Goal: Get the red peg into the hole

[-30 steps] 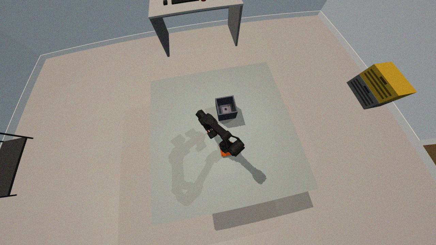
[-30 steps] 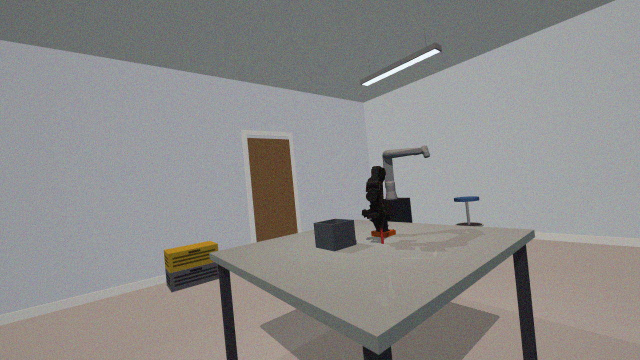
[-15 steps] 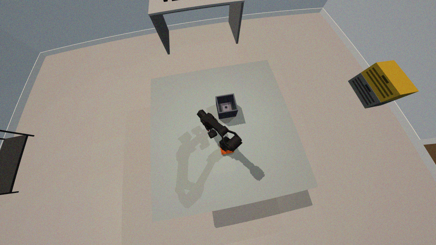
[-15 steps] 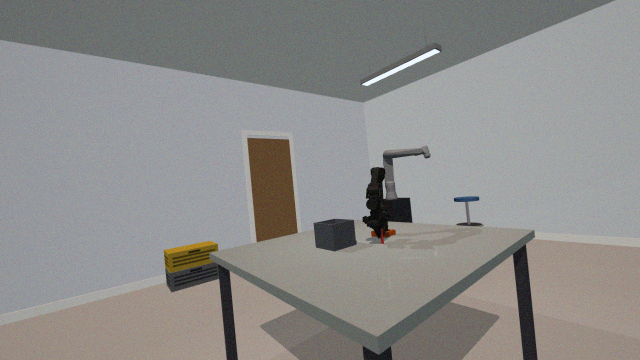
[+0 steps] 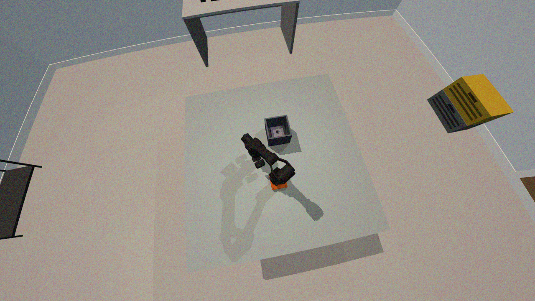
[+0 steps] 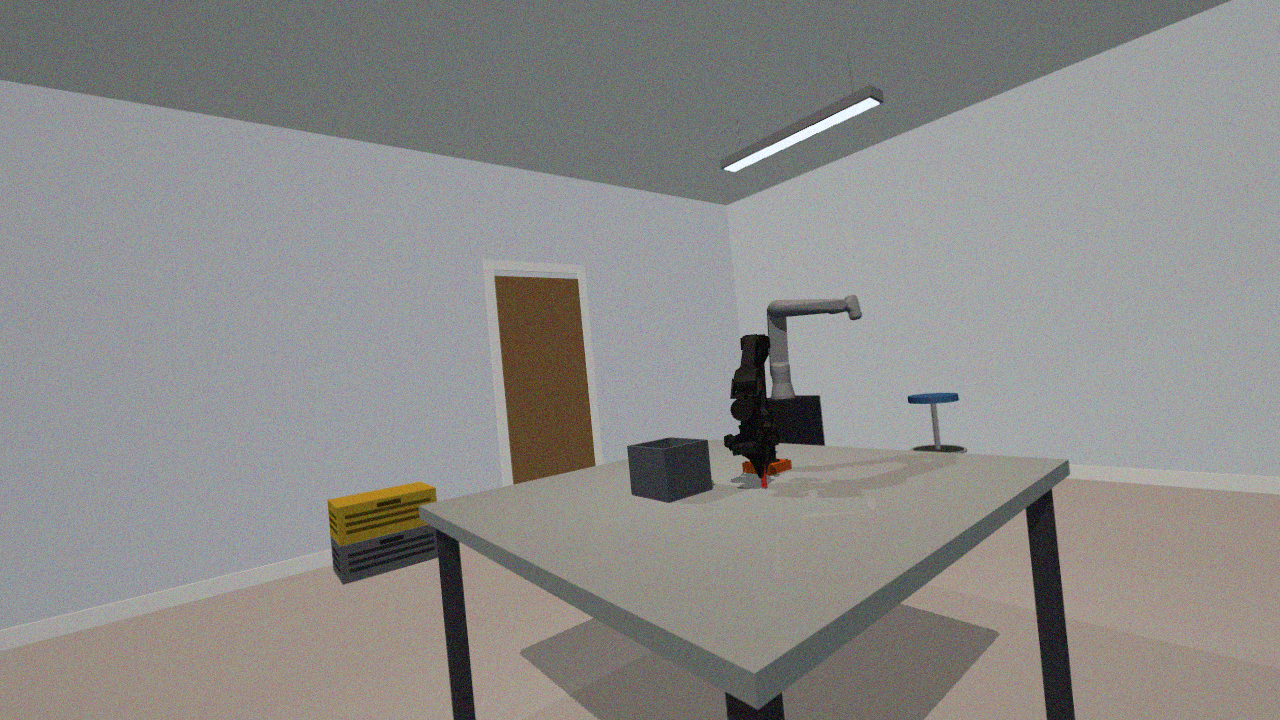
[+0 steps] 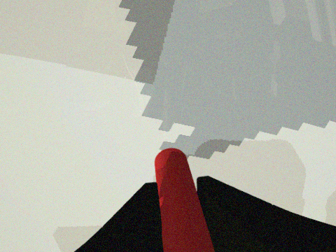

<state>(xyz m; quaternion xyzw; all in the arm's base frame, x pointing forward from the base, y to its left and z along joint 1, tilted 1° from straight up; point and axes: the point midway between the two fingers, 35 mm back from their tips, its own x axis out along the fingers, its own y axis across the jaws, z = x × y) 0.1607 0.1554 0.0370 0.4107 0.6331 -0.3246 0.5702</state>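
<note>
And the red peg (image 6: 764, 480) (image 7: 178, 203) is standing between the black jaws, which are closing narrowly around it and gripping it above the bench (image 5: 209, 123) (image 6: 716, 555).

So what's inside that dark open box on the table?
Inside the box, the top view shows a pale plate with a dark hole near its middle. No peg shows in it. The side view hides the bottom behind the walls.
</note>
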